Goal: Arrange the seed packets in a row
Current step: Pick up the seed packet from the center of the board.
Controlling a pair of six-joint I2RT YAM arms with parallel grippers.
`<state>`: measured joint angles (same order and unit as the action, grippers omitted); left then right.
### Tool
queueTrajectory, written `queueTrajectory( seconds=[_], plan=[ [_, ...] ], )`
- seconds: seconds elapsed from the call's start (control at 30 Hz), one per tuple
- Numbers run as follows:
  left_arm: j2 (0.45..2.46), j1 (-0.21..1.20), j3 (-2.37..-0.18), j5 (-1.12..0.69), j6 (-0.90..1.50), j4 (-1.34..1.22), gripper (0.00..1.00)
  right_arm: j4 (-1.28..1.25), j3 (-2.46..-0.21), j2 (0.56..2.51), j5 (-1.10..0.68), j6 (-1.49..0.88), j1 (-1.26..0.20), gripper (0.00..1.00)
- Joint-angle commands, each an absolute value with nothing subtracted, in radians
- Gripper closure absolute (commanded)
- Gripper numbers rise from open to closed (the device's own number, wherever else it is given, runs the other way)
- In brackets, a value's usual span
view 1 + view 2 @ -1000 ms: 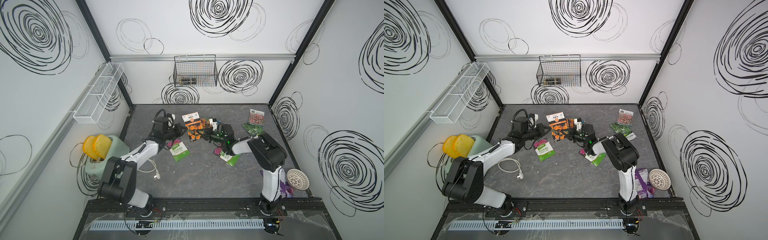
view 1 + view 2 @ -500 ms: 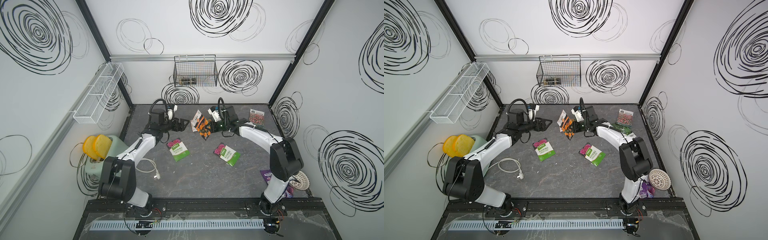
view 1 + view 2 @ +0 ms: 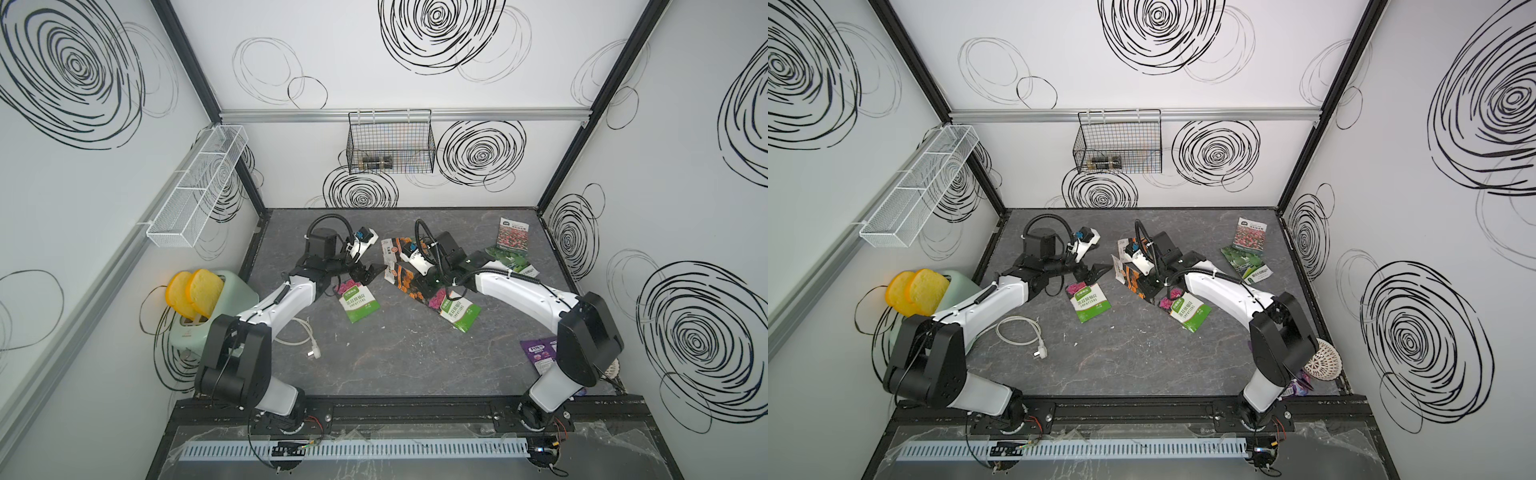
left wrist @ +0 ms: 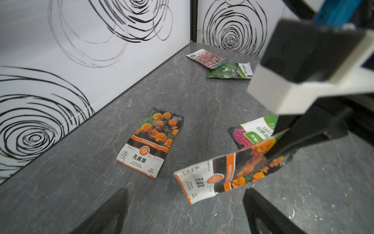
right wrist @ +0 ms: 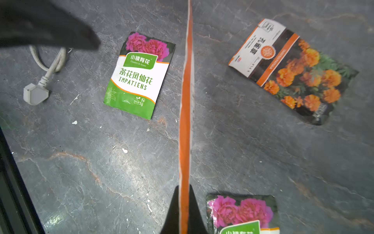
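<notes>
Both arms come in from the bottom edge of the frame and bend toward the middle of the table (image 3: 395, 374). The left arm is stretched out low, with the left pincer (image 3: 367, 271) spread wide and nothing in it. The right arm curls in from the lower right. The right pincer (image 5: 184, 189) is pressed together on the held orange packet (image 4: 222, 178), which hangs off the table. From the right wrist it's edge-on, just a thin orange strip.

The table is a dark grey stone look and the walls are white with black scribbled circles. There's a basket (image 3: 390, 145) on the back wall, a toaster (image 3: 195, 307) at far left, a white cable (image 3: 1017, 332) by the left arm and a purple pouch (image 3: 538, 351) at lower right.

The held packet sits between the two pincers, near the left one's tips. The flat orange packet (image 4: 151, 141) lies just up-left of it in the top views. The left pink packet (image 3: 359, 301) is right below the left pincer. The right pink packet (image 3: 455, 309) is just below-right of the right pincer. The red packet (image 3: 513, 235) and green packet (image 3: 511, 262) touch each other in the upper right, well apart from both pincers.
</notes>
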<state>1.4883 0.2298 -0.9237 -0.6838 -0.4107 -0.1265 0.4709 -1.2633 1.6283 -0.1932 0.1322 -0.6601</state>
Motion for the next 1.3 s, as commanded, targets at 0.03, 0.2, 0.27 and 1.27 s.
queueTrajectory(
  seconds=[0.03, 0.2, 0.27, 1.27],
  plan=[
    [1.448, 0.254, -0.921, -0.772, -0.593, -0.099, 0.08, 0.484, -1.271, 1.59, -0.2, 0.186, -0.659, 1.0],
    [1.442, 0.312, -0.91, -0.661, -0.672, -0.097, 0.08, 0.494, -1.26, 1.576, -0.248, 0.211, -0.671, 1.0],
    [1.432, 0.322, -0.891, -0.627, -0.681, -0.13, 0.08, 0.489, -1.249, 1.571, -0.243, 0.216, -0.684, 1.0],
    [1.415, 0.426, -0.854, -0.485, -0.642, -0.094, 1.0, 0.43, -1.258, 1.535, -0.227, 0.167, -0.703, 1.0]
  ],
)
